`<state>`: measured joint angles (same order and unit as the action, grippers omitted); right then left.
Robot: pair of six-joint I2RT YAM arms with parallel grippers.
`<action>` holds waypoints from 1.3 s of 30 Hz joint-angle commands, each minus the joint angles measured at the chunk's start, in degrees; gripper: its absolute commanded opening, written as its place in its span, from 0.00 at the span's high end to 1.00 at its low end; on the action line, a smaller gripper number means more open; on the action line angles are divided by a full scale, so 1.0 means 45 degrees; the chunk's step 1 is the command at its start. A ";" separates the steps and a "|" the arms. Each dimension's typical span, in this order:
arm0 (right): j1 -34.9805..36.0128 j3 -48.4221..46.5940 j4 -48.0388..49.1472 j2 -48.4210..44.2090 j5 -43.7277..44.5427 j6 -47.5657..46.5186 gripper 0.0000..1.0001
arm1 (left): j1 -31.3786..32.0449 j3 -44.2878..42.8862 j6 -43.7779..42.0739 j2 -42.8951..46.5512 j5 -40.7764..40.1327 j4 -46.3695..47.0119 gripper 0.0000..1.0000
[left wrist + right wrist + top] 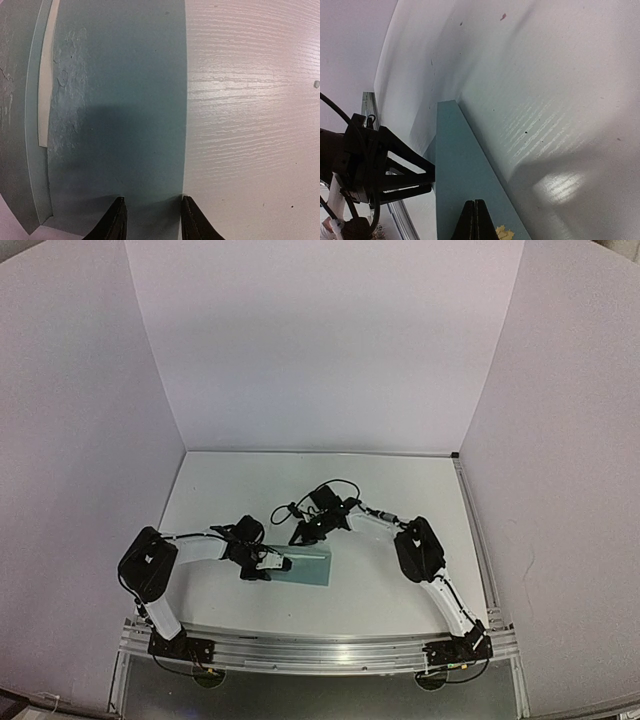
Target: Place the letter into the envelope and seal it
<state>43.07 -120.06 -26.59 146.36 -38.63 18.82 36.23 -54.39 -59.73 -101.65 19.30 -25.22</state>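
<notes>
Evidently thin, limp and slippery, the envelope [305,566] lies flat on the bench [250,125] and is best pinched at an edge. Over it the left end effector [152,220] hovers spread, holding nothing, with a cream strip [45,85] ahead-left. The right end effector [475,217] is pressed together over the envelope.

White wood-grain table [410,480] is enclosed by white panels [320,340] on three sides. Aluminium rail [320,650] is fixed along its near edge. Dark speck [316,84] seen on its surface.

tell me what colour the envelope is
The envelope is plain pale teal-blue, clearest in the left wrist view.
</notes>
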 commanded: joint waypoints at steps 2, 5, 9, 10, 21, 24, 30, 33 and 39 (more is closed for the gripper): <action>0.0181 0.1092 0.0108 -0.1324 0.1526 -0.0372 1.00 | 0.0120 0.0282 0.0616 -0.0473 -0.1258 0.0221 0.64; 0.0463 0.1459 0.0124 -0.1455 0.1639 -0.0371 1.00 | 0.0161 0.0274 0.0858 -0.0459 -0.1293 0.0254 0.64; 0.0736 0.1389 0.0146 -0.1583 0.1779 -0.0260 1.00 | 0.0192 0.0235 0.1009 -0.0459 -0.1336 0.0269 0.64; 0.0750 0.1368 0.0146 -0.1520 0.1755 -0.0144 1.00 | 0.0192 0.0253 0.1008 -0.0468 -0.1348 0.0297 0.64; 0.0864 0.2504 0.0183 -0.1105 0.2245 0.0822 1.00 | 0.0188 0.0272 0.1307 -0.0495 -0.1469 0.0468 0.65; 0.0856 0.2674 0.0186 -0.0723 0.2404 0.0962 1.00 | 0.0183 0.0214 0.1430 -0.0463 -0.1366 0.0384 0.65; 0.0756 0.3225 0.0207 -0.0458 0.2186 0.0744 1.00 | -0.0002 -0.0076 0.1935 0.0034 -0.0556 -0.0103 0.60; 0.0636 0.3308 0.0094 -0.0440 0.1785 0.0061 1.00 | -0.0561 -0.0437 0.1198 0.0997 0.1381 -0.1298 0.48; 0.0330 0.3298 -0.0198 -0.0328 0.1179 -0.0656 1.00 | -0.0843 -0.0070 -0.1031 0.1538 0.1717 -0.0508 0.22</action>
<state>45.48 -107.51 -20.89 142.15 -35.23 19.55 32.53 -54.30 -57.19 -96.86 24.19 -28.78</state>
